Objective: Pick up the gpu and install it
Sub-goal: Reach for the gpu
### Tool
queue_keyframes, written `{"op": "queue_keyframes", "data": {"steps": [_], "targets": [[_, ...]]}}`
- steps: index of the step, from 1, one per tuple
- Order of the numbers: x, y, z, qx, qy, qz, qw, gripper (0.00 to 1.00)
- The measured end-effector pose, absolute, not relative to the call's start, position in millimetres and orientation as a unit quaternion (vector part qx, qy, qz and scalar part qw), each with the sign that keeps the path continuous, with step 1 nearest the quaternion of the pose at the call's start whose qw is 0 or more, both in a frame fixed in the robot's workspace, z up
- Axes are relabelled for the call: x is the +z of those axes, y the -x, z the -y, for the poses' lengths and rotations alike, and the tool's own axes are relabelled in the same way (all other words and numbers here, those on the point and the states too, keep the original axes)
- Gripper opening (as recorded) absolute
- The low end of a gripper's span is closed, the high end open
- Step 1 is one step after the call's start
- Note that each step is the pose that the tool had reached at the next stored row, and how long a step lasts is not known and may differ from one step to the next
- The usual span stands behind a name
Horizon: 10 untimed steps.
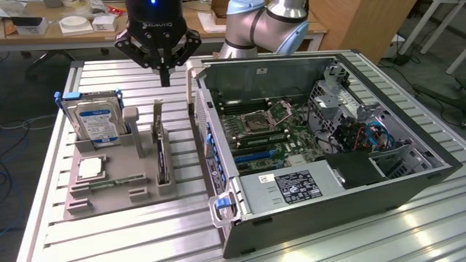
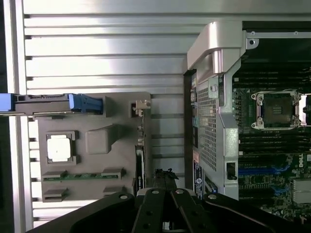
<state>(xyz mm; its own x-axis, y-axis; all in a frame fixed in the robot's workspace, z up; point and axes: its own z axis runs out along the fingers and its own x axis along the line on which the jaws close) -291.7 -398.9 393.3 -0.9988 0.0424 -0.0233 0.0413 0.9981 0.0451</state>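
Entry: gripper (image 1: 165, 81), fingers drawn together on nothing, hung well above the grey holder (image 1: 109, 204). The gpu (image 1: 161, 155) is stood on edge in a holder slot below and just beyond the fingertips, bracket end nearest the tool, long axis led straight away from it. The height gap is given by the exterior view (card read as a thin upright blade). In the wrist view the gpu (image 2: 139, 155) is seen edge-on, set slightly off the fingertip line toward the hard drive (image 2: 48, 104).
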Motion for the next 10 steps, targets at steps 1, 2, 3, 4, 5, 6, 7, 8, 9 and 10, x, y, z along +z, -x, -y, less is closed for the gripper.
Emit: {"op": "queue_keyframes", "data": {"steps": [1,2,3,4,5,6,7,8,9,10], "targets": [[393.3,292.4,398.9,0.022,-0.021,-0.999,0.012,0.1],[393.2,293.0,398.9,0.022,-0.02,-0.999,0.012,0.1],[393.3,293.7,398.9,0.022,-0.02,-0.999,0.012,0.1],[393.3,294.3,398.9,0.022,-0.019,-0.999,0.012,0.1],[393.2,295.0,398.9,0.022,-0.019,-0.999,0.012,0.1],[393.2,295.8,398.9,0.022,-0.019,-1.0,0.012,0.1],[393.3,296.5,398.9,0.022,-0.018,-1.0,0.012,0.1],[393.3,297.4,398.9,0.022,-0.018,-1.0,0.012,0.1],[393.3,298.5,398.9,0.022,-0.017,-1.0,0.012,0.1],[393.3,299.6,398.9,0.022,-0.016,-1.0,0.012,0.1]]}}
